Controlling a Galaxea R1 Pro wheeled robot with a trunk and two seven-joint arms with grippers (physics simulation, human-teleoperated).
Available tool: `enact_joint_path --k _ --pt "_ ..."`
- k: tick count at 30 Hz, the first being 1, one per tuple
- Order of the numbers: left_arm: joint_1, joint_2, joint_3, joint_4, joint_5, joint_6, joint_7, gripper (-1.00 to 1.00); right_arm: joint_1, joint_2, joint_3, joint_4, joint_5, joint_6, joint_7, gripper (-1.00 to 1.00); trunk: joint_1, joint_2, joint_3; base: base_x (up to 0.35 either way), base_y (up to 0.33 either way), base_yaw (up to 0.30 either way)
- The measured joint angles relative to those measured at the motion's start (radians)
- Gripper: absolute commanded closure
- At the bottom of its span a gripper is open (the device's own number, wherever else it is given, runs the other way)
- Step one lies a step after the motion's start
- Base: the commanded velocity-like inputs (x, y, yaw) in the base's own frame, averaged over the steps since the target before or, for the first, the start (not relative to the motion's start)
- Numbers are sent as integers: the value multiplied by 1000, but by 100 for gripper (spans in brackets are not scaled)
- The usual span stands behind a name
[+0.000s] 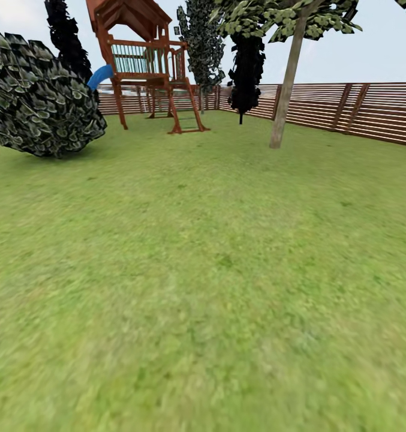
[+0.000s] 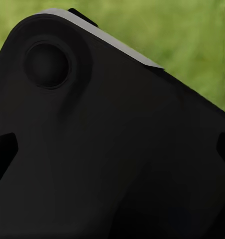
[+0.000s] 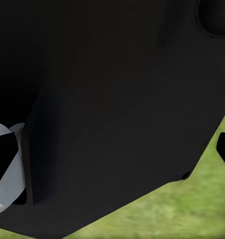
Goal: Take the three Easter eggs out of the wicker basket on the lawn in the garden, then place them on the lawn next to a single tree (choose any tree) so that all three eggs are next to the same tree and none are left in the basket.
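Lawn ahead, tree at the fence

Lawn (image 1: 214, 270) spreads wide across the garden. A pale-trunked tree (image 1: 285, 96) stands far right, near the slatted fence (image 1: 370, 111); the play tower (image 1: 146, 60) stands to the left. Both wrist views show dark robot housing, so the jaws' state cannot be told.

No text, label, brand, number or sign can be read anywhere in these pictures. The wooden play tower (image 1: 146, 66), the slatted fence (image 1: 370, 111) and the tree (image 1: 286, 84) trunk carry no lettering, and the black robot body (image 2: 112, 149) close before both wrist cameras is plain and unmarked.
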Motion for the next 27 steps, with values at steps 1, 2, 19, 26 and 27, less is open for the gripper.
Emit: enact_joint_path --k 1,2,19,26,27 --pt "0 0 0 0 0 0 0 -100 0 0 0 0 0 0 0 -100 0 0 0 343 -89 0" --pt "0 0 0 0 0 0 0 -100 0 0 0 0 0 0 0 -100 0 0 0 343 -89 0" --pt "0 0 0 0 0 0 0 -100 0 0 0 0 0 0 0 -100 0 0 0 343 -89 0" --pt "0 0 0 0 0 0 0 -100 0 0 0 0 0 0 1 -100 0 0 0 343 -89 0" --pt "0 0 0 0 0 0 0 -100 0 0 0 0 0 0 0 -100 0 0 0 343 -89 0"
